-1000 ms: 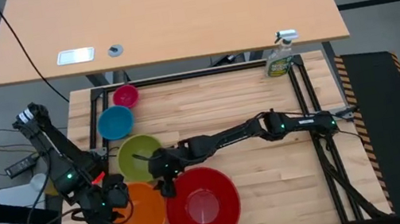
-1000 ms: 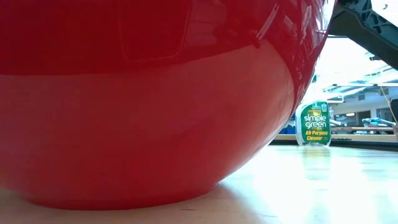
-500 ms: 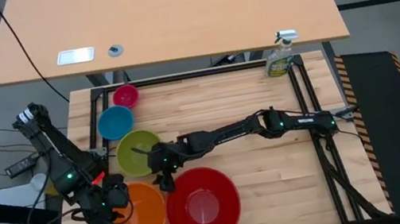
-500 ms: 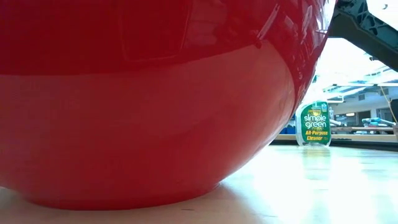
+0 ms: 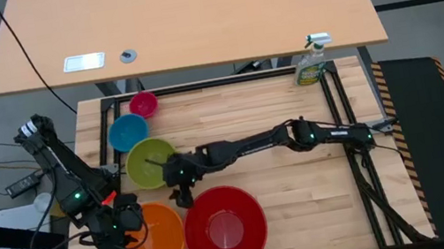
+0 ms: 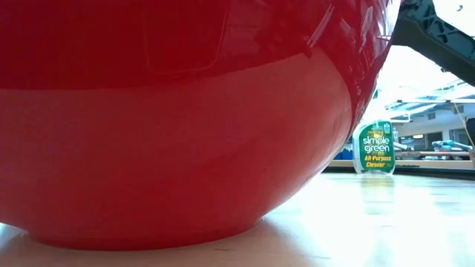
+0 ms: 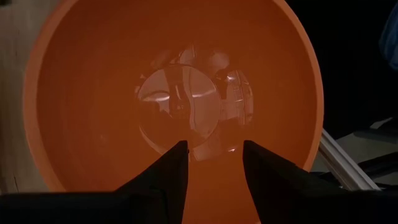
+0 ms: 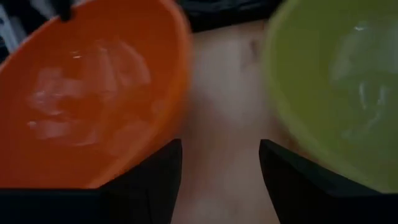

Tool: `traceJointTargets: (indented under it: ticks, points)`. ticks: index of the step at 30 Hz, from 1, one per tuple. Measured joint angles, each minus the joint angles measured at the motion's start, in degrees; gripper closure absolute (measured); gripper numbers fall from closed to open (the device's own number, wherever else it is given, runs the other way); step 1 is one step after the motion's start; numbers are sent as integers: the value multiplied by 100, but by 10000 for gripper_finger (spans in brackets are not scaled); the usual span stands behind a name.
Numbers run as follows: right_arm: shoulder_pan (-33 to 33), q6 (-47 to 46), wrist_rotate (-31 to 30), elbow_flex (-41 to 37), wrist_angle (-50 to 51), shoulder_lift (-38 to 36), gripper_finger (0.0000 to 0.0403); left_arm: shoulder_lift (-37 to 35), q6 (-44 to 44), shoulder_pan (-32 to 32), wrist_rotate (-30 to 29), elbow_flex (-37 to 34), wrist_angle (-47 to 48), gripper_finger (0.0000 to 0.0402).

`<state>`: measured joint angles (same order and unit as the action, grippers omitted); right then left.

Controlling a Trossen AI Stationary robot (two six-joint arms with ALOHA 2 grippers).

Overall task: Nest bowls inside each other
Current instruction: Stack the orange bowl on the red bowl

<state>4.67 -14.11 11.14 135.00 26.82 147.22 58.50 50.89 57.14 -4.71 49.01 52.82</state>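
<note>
Two tools are at work over the near-left part of the counter [image 5: 272, 99]. The right tool [image 5: 180, 189] reaches far across from the right side and hangs with its fingers spread wide and nothing between them, just beside the lime green bowl [image 5: 151, 162] and above the gap between it, the orange bowl [image 5: 152, 237] and the red bowl [image 5: 224, 221]. In its wrist view the two dark fingers [image 8: 144, 180] frame bare wood, orange rim to one side, lime green rim to the other.

The left tool [image 5: 126, 218] hovers over the orange bowl at the near-left corner; its fingers [image 7: 168, 171] stand apart above the inside of the bowl, and they do not pinch the rim.

All five bowls stand separately and upright, none nested. Each looks empty, showing only glossy reflections on its floor. The blue bowl [image 5: 128, 133] lies just behind the lime green one, and the pink bowl [image 5: 143, 105] is farther back still, near the counter's rear edge. The red bowl stands just right of the orange one and fills most of the low view.

A green spray bottle [image 5: 311, 63] stands at the far right corner, well apart from the bowls.
</note>
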Motion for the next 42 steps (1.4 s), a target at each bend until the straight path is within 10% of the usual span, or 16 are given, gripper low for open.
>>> traceJointTargets:
  ticks: [12,19,30,42]
  points:
    - [242,-677,-498,0,-16,-66,190,0,-181,-7,-42,0,4,246]
    - [148,-988,488,0,106,-29,192,158,32,-9,-168,-192,-510,246]
    - [126,-660,350,0,206,-22,192,807,-369,-420,560,-237,-561,246]
    - [116,-386,19,0,307,-20,193,960,-372,458,522,-164,-2293,246]
